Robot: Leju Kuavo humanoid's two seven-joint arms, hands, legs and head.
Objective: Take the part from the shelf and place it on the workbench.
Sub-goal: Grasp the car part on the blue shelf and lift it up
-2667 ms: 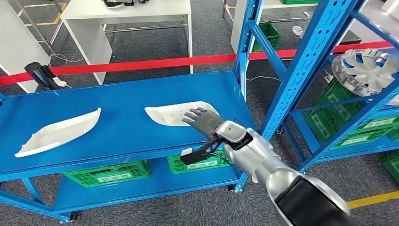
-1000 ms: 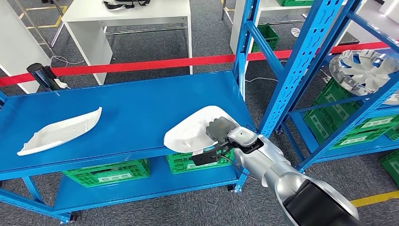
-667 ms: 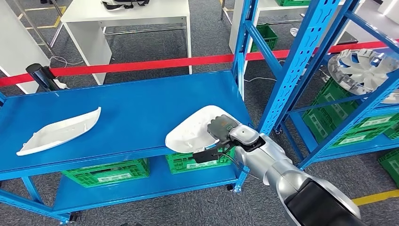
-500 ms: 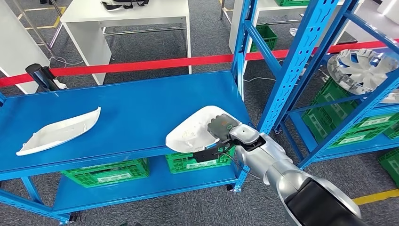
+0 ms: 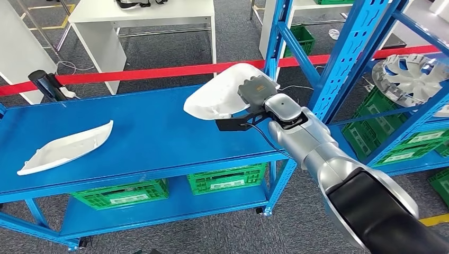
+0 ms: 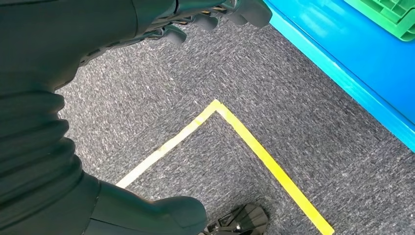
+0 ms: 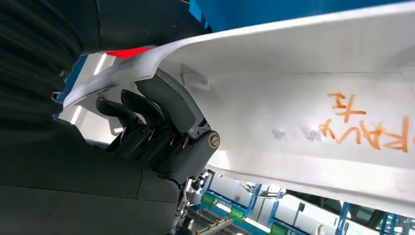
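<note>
Part (image 5: 219, 94) now raised, in right hand (image 5: 258, 90).

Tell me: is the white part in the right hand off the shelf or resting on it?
Off it. The right hand holds the white part raised clear above the blue shelf.

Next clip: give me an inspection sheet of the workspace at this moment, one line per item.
Surface: blue shelf top, bare in the middle.
Job's things: white part lifted clear of the shelf, orange writing on its inner face; second white part lying at the shelf's left end.
Clutter: black cylindrical objects at the shelf's back left edge, black item on the white table.
Hands: right hand grips the lifted part; left hand hangs over the floor, fingers curled, holding nothing.
Cables: black cable at the right wrist.
Surroundings: red barrier tape, green crates, hubcap, white table.
</note>
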